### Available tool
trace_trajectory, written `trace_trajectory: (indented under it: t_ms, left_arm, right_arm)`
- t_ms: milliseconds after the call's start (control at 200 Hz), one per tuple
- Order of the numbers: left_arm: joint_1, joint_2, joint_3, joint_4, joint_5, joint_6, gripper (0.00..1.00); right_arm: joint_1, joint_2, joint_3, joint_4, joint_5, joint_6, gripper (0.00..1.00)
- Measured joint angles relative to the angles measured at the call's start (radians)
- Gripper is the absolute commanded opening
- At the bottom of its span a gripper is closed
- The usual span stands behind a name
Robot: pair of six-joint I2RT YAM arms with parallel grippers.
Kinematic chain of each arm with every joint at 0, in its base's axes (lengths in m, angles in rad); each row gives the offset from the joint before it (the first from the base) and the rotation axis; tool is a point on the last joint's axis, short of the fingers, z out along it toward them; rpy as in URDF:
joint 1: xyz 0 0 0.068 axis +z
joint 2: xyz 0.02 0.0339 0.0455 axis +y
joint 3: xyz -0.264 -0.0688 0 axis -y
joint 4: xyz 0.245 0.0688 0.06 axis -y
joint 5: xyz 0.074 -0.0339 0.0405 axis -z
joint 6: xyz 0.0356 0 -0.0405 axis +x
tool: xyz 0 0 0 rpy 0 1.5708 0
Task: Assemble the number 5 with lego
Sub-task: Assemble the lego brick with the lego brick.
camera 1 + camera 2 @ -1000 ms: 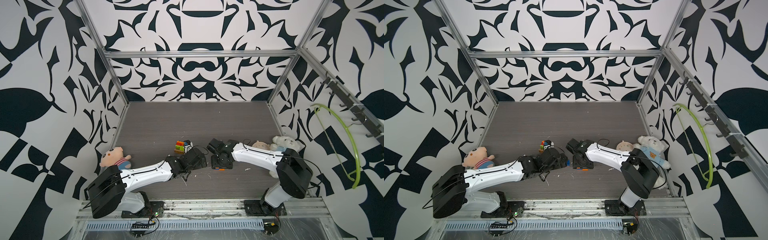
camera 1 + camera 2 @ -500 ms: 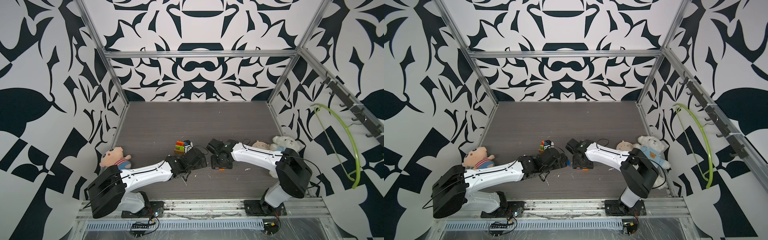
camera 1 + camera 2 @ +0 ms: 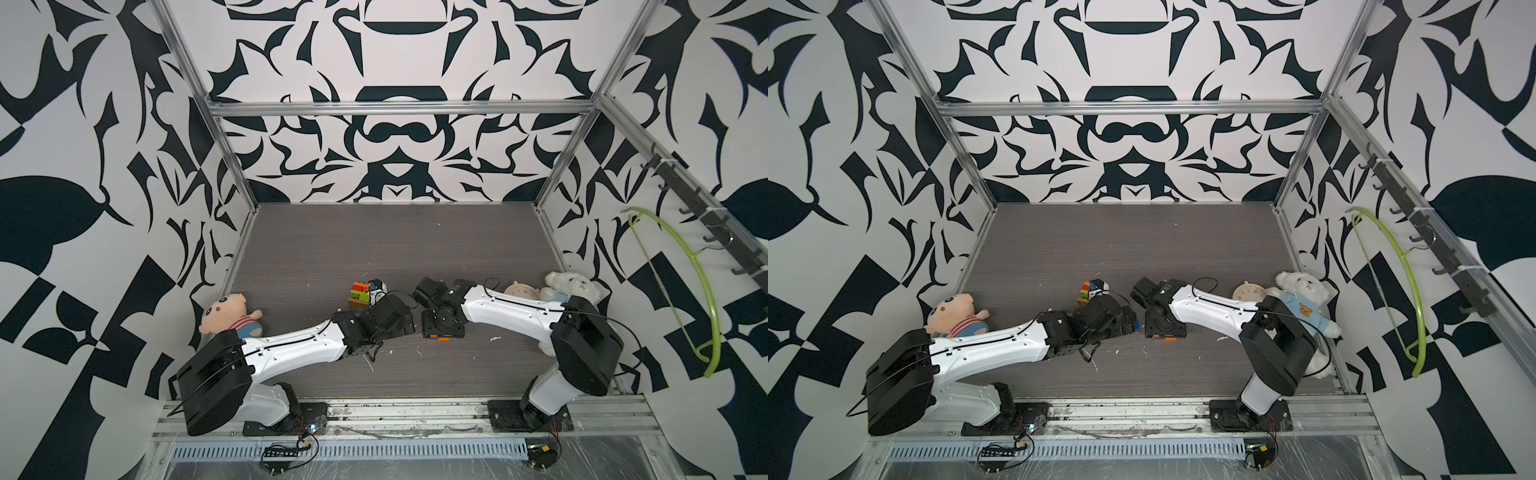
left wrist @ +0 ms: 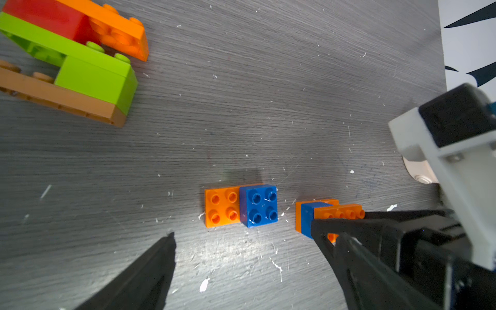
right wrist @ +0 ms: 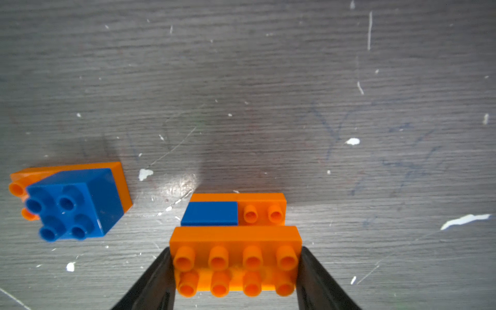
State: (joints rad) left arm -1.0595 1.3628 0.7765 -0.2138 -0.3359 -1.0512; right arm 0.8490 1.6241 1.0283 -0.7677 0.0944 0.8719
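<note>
My right gripper [image 5: 234, 257] is shut on an orange oblong lego brick [image 5: 236, 241], one finger on each short end. Just beyond it lies a low stack, a blue brick [image 5: 210, 214] on an orange one [image 5: 264, 212]; I cannot tell whether the held brick touches it. A blue square brick sits on an orange plate [image 5: 72, 204] beside that. My left gripper [image 4: 243, 230] is open, low over the table, with that blue and orange pair [image 4: 241, 205] just ahead of its tips. In both top views the two grippers [image 3: 399, 320] [image 3: 1165, 326] meet at mid-table.
An assembled stack of lime green, red, orange and brown lego [image 4: 94, 77] [image 3: 359, 293] lies behind the left gripper. A plush pig [image 3: 226, 313] is at the left wall, a white bear [image 3: 569, 286] and a pale dish [image 3: 519, 289] at the right.
</note>
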Motion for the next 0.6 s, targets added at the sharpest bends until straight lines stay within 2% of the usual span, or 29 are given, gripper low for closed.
trace_trajectory:
  t_ms: [225,600]
  left_arm:
    - [0.0,0.012,0.008,0.0,0.0,0.002,0.99]
    - [0.0,0.014,0.009,0.0,0.0,0.003,0.99]
  right_arm:
    - [0.018,0.0,-0.005,-0.005,0.056,-0.001,0.54]
    - [-0.011,0.01,-0.01,0.007,-0.016,0.011,0.55]
